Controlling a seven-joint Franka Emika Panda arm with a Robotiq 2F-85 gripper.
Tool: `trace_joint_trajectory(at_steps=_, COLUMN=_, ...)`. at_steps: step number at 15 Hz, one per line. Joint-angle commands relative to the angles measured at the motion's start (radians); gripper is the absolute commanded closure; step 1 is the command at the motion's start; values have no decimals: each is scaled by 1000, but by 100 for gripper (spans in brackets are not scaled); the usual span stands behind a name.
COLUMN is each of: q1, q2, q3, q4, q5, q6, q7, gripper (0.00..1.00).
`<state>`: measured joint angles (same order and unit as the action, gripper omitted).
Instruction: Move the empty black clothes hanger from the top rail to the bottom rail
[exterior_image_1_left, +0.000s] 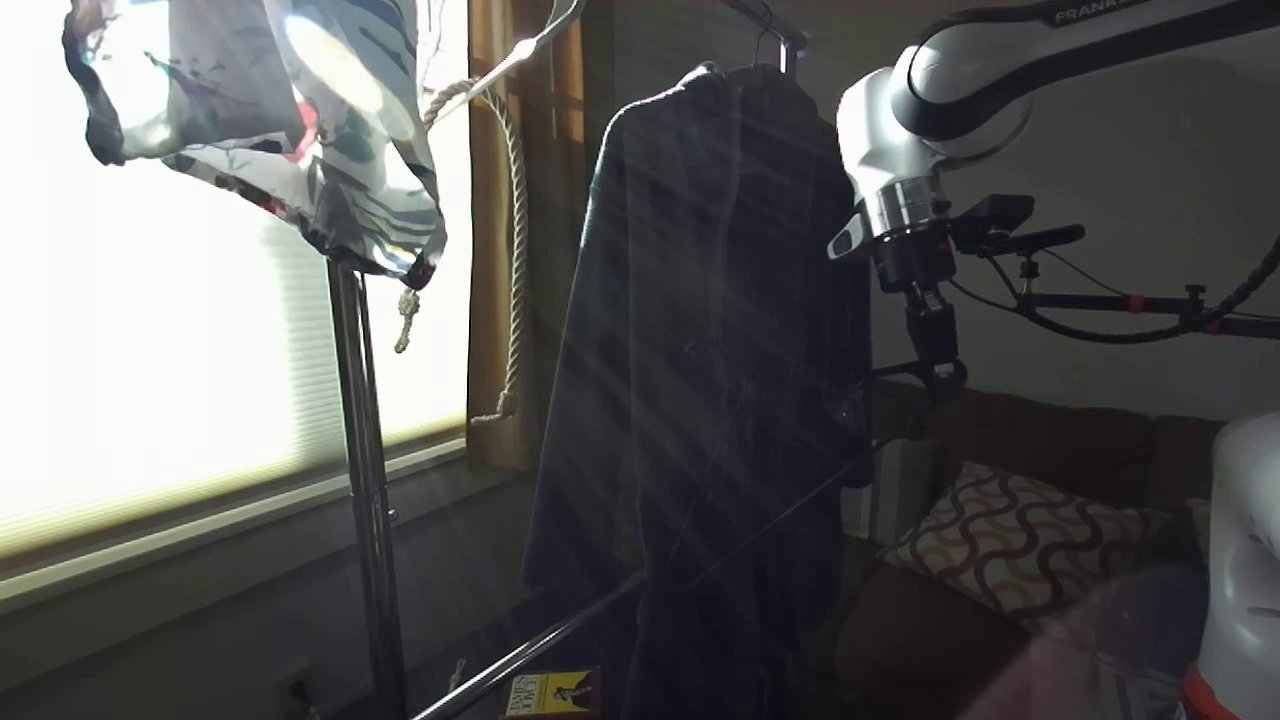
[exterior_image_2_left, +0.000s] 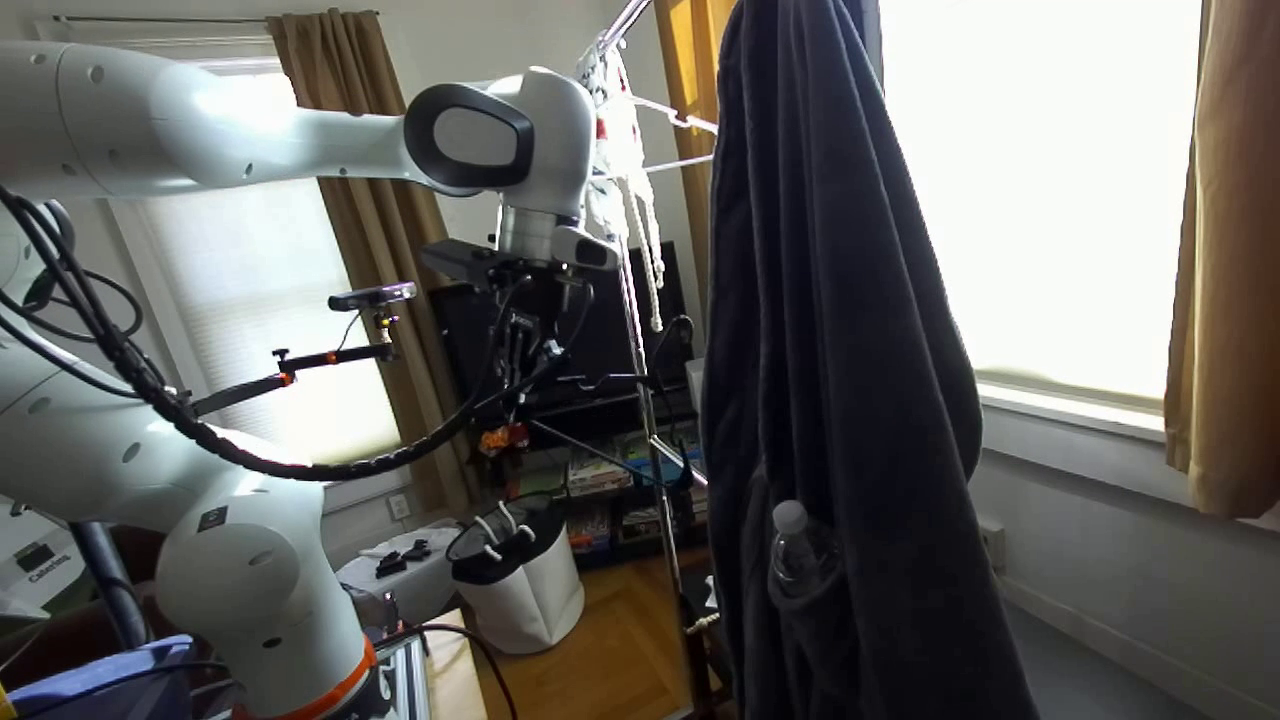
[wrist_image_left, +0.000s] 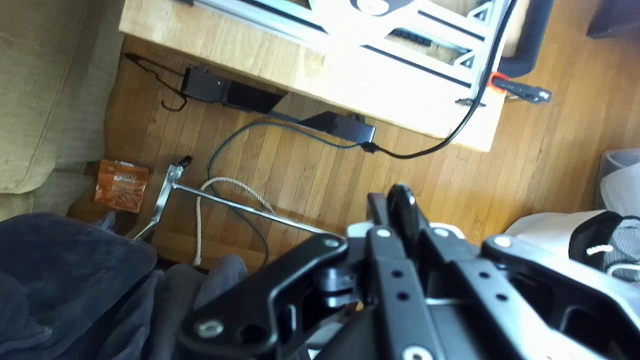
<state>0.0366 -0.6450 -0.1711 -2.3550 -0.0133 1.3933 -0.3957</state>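
My gripper (exterior_image_1_left: 942, 385) is closed on the black clothes hanger (exterior_image_1_left: 895, 370). In the wrist view the dark hanger (wrist_image_left: 406, 212) stands edge-on between the fingertips (wrist_image_left: 392, 200). In an exterior view the hanger (exterior_image_2_left: 612, 379) extends sideways from the gripper (exterior_image_2_left: 517, 392) toward the rack, well below the top rail (exterior_image_2_left: 626, 18). The top rail also shows dark (exterior_image_1_left: 762, 15) above the coat. The bottom rail (exterior_image_1_left: 545, 637) runs up toward the coat, which hides its far part. A short piece of it (exterior_image_2_left: 682, 462) shows beside the coat. I cannot tell whether hanger and bottom rail touch.
A long dark coat (exterior_image_1_left: 700, 350) hangs from the top rail close to the gripper, with a bottle (exterior_image_2_left: 797, 550) in its pocket. A patterned garment (exterior_image_1_left: 350, 150) hangs near the grey upright pole (exterior_image_1_left: 365, 480). A patterned pillow (exterior_image_1_left: 1020, 530) and wooden table (wrist_image_left: 300, 65) are nearby.
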Motion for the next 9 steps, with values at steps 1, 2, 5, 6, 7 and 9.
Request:
trace_joint_trajectory(at_steps=1, q1=4, q2=30, q3=18, q4=-67, q5=9, q6=-55, q7=2, gripper=98)
trace_joint_trajectory(at_steps=2, q1=17, q2=53, q3=29, q4=-84, q5=22, q6=-61, q7=-2, gripper=98)
trace_joint_trajectory(at_steps=5, q1=22, q2=125, q3=86, q4=-133, q5=63, q6=17, q7=90, gripper=98)
trace_joint_trajectory(at_steps=6, q1=26, q2=152, q3=96, q4=-139, q5=97, q6=68, q7=112, gripper=98)
trace_joint_trajectory(at_steps=7, q1=24, q2=174, q3=116, q4=-146, q5=114, q6=128, q7=149, gripper=98)
trace_joint_trajectory(at_steps=9, q1=35, q2=222, q3=154, q4=-152, q5=146, q6=252, q7=198, gripper=98)
